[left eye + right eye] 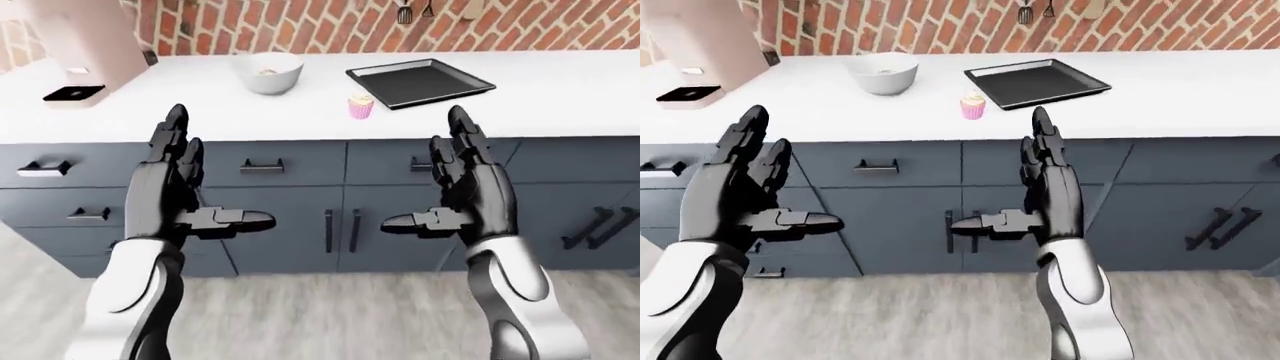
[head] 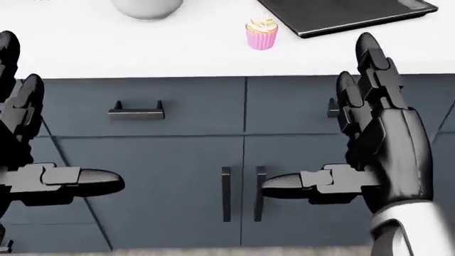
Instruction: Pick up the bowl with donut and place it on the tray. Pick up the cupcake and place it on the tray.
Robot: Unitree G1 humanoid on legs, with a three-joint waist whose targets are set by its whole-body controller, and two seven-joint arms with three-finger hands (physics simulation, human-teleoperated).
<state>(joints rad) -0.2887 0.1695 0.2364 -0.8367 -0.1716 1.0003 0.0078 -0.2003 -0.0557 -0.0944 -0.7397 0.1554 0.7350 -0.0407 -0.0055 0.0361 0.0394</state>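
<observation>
White counter [image 1: 560, 90] carries everything the task needs: the pale bowl [image 1: 268, 72] sits toward the left in the left-eye view, with something light inside that is too small to make out as a donut; the black tray [image 1: 420, 82] lies to its right, and the pink cupcake [image 1: 361, 106] stands just beside the tray's near-left corner, apart from it. Neither item is on the tray yet.

Both hands hang below the counter edge, over the grey cabinet doors [image 1: 340, 217]. The left hand [image 1: 178, 187] and the right hand [image 1: 468, 184] are empty, fingers straight and spread upward, thumbs pointing inward toward each other.

The step in hand looks like the approach to the bowl. Done well, the robot probably needs to step closer first, since the bowl sits well beyond the hands. The left hand is nearer; it should rise above the counter, then close around the rim from the side, keeping the bowl level during the carry past the cupcake.
</observation>
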